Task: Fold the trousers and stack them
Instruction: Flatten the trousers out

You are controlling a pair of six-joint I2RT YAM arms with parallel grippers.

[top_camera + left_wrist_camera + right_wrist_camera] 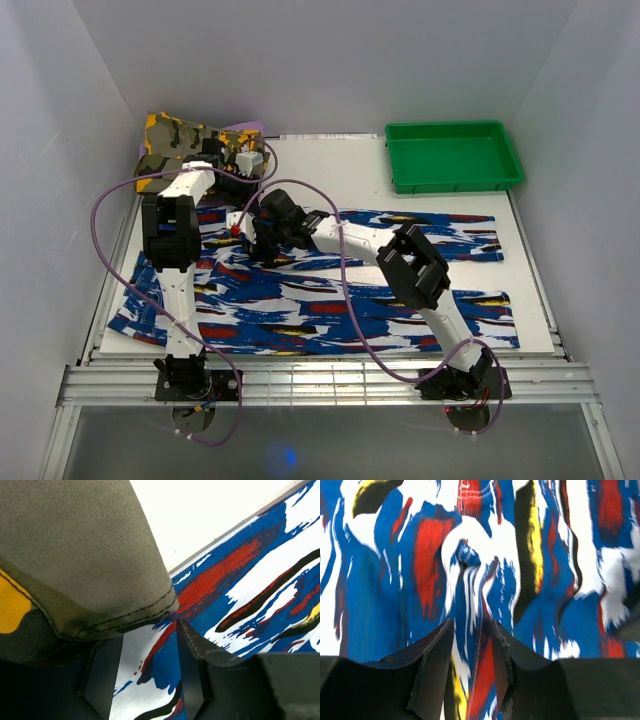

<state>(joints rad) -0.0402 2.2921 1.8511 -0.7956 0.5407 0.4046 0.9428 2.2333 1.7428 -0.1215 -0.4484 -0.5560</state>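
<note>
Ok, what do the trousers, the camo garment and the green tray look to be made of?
The trousers: thin woven cloth, matte; fine weave, stitched seam, soft puckers. The camouflage garment: heavier twill-like cloth, matte; diagonal weave lines, stitched hem. The green tray: probably plastic, smooth; even colour, moulded rim.

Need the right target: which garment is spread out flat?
The blue trousers, spread across the table; the camouflage garment lies folded at the far-left corner.
</note>
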